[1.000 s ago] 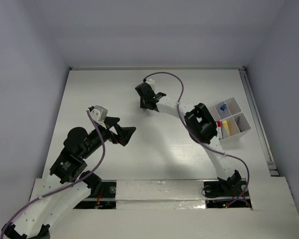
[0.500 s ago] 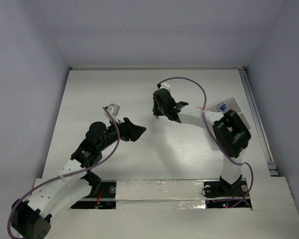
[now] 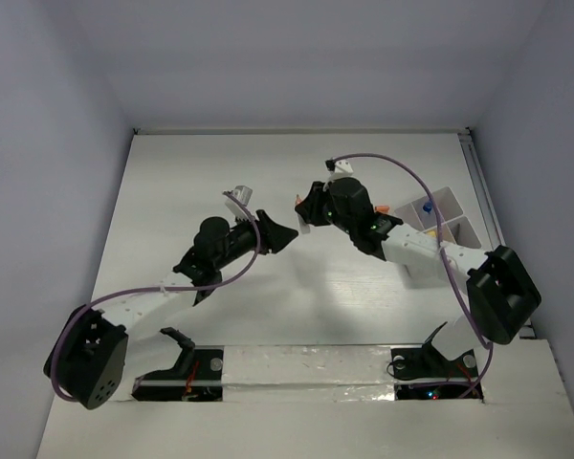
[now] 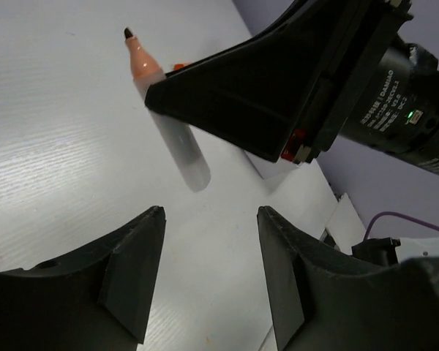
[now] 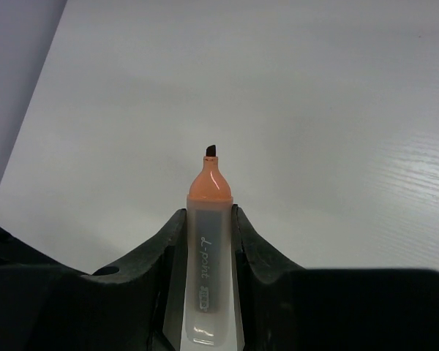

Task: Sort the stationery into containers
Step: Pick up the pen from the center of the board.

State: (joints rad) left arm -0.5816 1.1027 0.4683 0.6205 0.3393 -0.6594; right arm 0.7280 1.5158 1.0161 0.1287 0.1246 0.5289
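My right gripper [image 5: 208, 219] is shut on a white marker [image 5: 211, 248] with an orange neck and black tip, which sticks out past its fingers. In the top view this gripper [image 3: 304, 212] is over the middle of the table, pointing left. My left gripper [image 3: 285, 232] faces it from the left, tips close together. In the left wrist view the marker [image 4: 177, 139] hangs under the right gripper's black finger [image 4: 263, 95], just beyond my left gripper [image 4: 211, 219], which is open with only bare table between its fingers. The white containers [image 3: 442, 199] stand at the right edge, partly hidden by the right arm.
A small blue piece [image 3: 428, 205] lies in the far container. Something small and orange [image 3: 383, 207] shows beside the right arm. A purple cable [image 3: 402, 172] loops above the right arm. Grey walls close in the table on three sides.
Both grippers have come together over the table's middle: the left arm reached forward and right, the right one swung right with the marker. The left jaws have narrowed.
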